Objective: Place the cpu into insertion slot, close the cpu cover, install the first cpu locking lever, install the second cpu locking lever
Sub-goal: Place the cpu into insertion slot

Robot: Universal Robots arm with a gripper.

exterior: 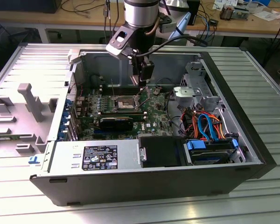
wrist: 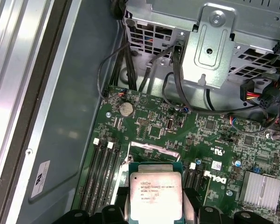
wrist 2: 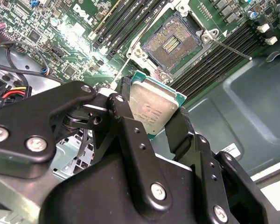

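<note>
My gripper (wrist 2: 153,122) is shut on the cpu (wrist 2: 154,103), a small square chip with a silver-grey top and green edge, one black finger on each side. In the exterior view the gripper (exterior: 144,85) hangs inside the open computer case, just above the board and a little to the exterior view's right of the insertion slot (exterior: 125,101). The insertion slot (wrist 2: 171,43) lies bare, its gold contacts showing, with two thin locking levers (wrist 2: 231,49) swung away from it. In the first wrist view the cpu (wrist: 155,196) sits in front of a shiny metal plate (wrist: 151,148), apparently the raised cpu cover.
Long black memory slots (wrist 2: 210,60) flank the socket. A silver drive cage (wrist: 214,42) with loose cables stands past the board. A power supply (exterior: 98,156) and a blue-railed drive (exterior: 210,149) line the case's near side. The case rests on a ribbed metal table (exterior: 252,196).
</note>
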